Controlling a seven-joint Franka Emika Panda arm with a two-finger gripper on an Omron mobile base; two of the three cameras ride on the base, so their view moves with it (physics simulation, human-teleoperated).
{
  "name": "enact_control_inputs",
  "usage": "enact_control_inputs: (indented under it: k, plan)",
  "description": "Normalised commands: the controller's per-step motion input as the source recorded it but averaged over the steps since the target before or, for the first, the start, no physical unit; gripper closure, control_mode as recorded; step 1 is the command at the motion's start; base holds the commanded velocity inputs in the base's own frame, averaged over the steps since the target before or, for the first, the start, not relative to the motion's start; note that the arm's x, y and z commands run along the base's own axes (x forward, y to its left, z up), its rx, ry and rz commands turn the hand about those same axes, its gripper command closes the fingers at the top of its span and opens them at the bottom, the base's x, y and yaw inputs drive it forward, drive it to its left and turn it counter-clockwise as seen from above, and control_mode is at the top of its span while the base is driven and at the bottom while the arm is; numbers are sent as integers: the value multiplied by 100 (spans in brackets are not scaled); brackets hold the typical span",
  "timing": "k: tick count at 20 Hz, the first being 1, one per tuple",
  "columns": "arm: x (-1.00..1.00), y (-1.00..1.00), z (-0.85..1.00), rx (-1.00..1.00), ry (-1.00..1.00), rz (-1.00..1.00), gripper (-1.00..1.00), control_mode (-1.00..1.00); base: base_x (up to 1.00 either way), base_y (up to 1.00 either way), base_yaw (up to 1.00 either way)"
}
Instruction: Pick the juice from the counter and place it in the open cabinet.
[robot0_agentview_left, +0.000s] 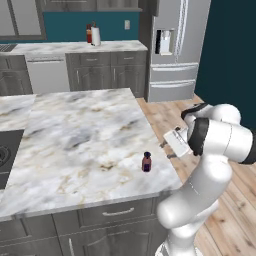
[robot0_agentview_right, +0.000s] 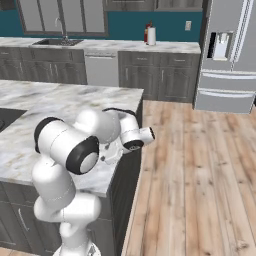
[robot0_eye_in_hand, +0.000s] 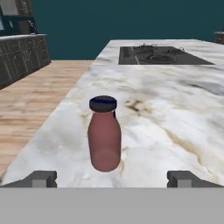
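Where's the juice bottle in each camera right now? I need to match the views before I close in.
Left base view: juice bottle stands upright near the island counter's right front corner.
Right base view: I cannot make it out; the arm covers that corner.
Hand view: bottle upright, left of center, ahead of the open end effector.
Shared landmark: the marble counter edge beside the wood floor.

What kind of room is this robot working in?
A home kitchen, by the look of it: a large marble-topped island, a tall steel fridge and a black cooktop set into the island.
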Motion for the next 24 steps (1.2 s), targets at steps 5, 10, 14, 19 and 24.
enact_control_inputs:
  k: [5,10,14,19,24]
  plan:
    - [0,18,-14,1,5,3,-100,-100,0,0,0]
    - [6,24,-18,0,6,2,-100,-100,0,0,0]
    - [19,28,-21,0,5,0,-100,-100,0,0,0]
    - [9,27,-20,0,5,0,-100,-100,0,0,0]
    - [10,26,-21,0,4,0,-100,-100,0,0,0]
